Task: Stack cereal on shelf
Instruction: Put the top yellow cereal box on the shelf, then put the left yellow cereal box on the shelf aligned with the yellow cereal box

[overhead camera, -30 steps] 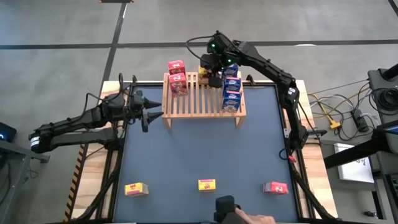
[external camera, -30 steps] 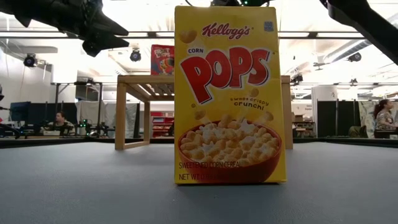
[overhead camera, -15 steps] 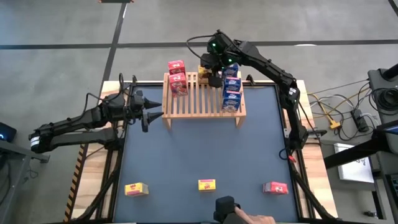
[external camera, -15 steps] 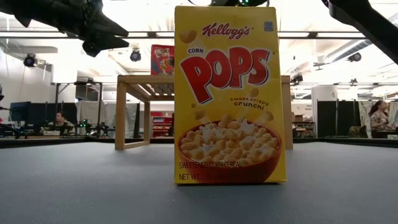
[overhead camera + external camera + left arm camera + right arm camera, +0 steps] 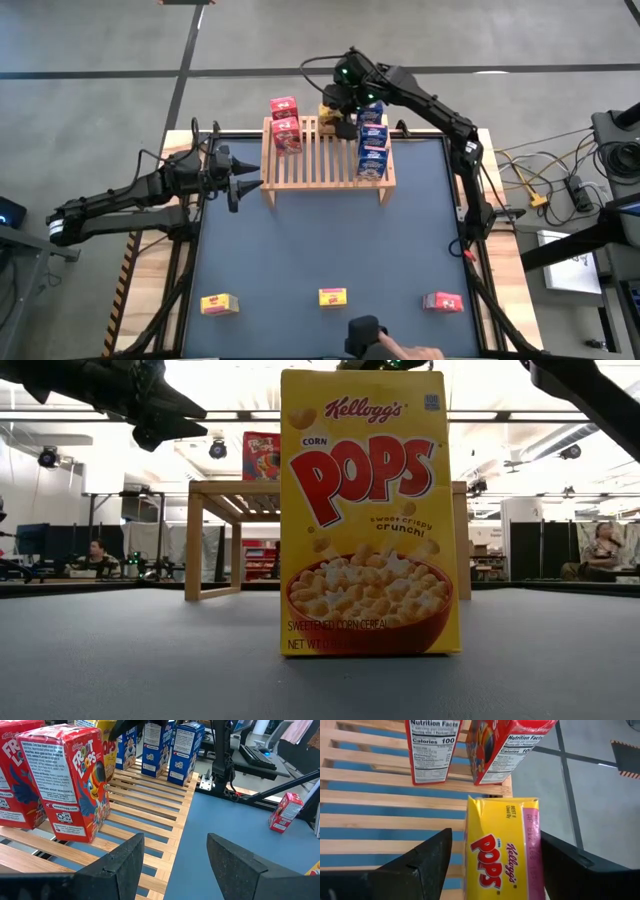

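Observation:
The wooden shelf (image 5: 320, 165) stands at the table's far middle. Two red cereal boxes (image 5: 285, 122) stand upright on its left part, and three blue ones (image 5: 372, 140) stand in a row on its right. My right gripper (image 5: 343, 118) is over the shelf's far edge between them, part open around a yellow cereal box (image 5: 502, 850), which also shows behind a red box (image 5: 108, 742). My left gripper (image 5: 243, 181) waits open, left of the shelf. Two yellow boxes (image 5: 220, 303) (image 5: 333, 296) and a red one (image 5: 442, 302) stand along the near edge. My right gripper has the yellow box upright between its two fingers, on the shelf. The top flap (image 5: 530, 845) lies against one finger (image 5: 570, 865). A thin strip of shelf shows between the box's side and the other finger (image 5: 425, 865). The box's printed top faces the wrist camera, over the far slats.
A person's hand (image 5: 415, 353) and a dark device (image 5: 362, 335) sit at the near edge. The near yellow box (image 5: 365, 510) fills the middle of the low view. Bare slats (image 5: 325, 150) lie between the red and blue boxes. Cables and equipment stand right of the table.

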